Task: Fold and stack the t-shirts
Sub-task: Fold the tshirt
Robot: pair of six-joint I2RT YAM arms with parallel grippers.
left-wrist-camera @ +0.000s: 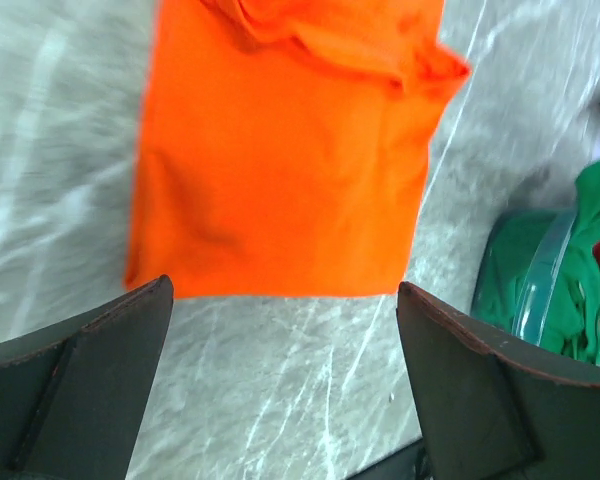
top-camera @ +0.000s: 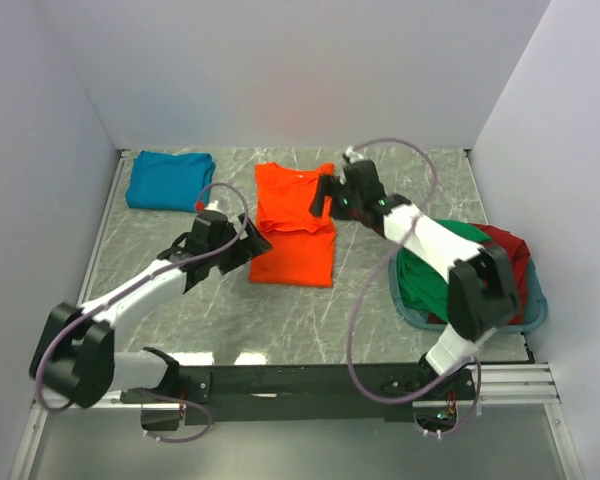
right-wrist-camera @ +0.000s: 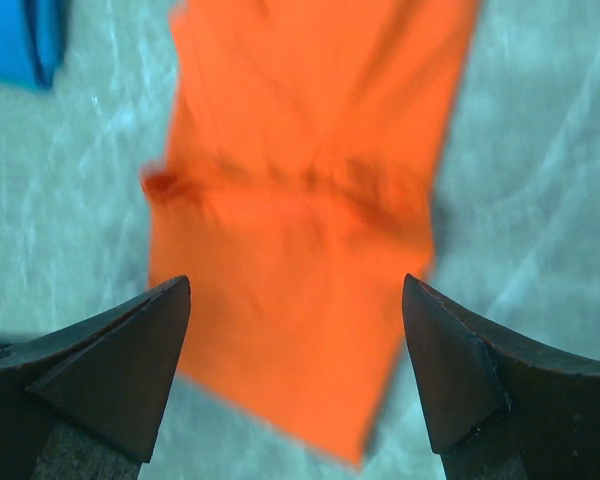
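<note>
The orange t-shirt [top-camera: 295,225] lies partly folded in the middle of the table, a narrow strip with a rumpled fold across it; it also shows in the left wrist view [left-wrist-camera: 280,150] and the right wrist view [right-wrist-camera: 300,230]. The teal blue t-shirt [top-camera: 170,180] lies folded at the far left, its corner in the right wrist view [right-wrist-camera: 20,40]. The green t-shirt [top-camera: 425,270] and dark red t-shirt [top-camera: 510,255] are heaped in the basket. My left gripper [top-camera: 252,243] is open and empty at the orange shirt's near left edge. My right gripper [top-camera: 323,196] is open and empty above its far right edge.
The grey-blue basket [top-camera: 535,312] stands at the right, near the table's front edge; its rim shows in the left wrist view [left-wrist-camera: 542,272]. White walls enclose the table [top-camera: 310,320] on the back and both sides.
</note>
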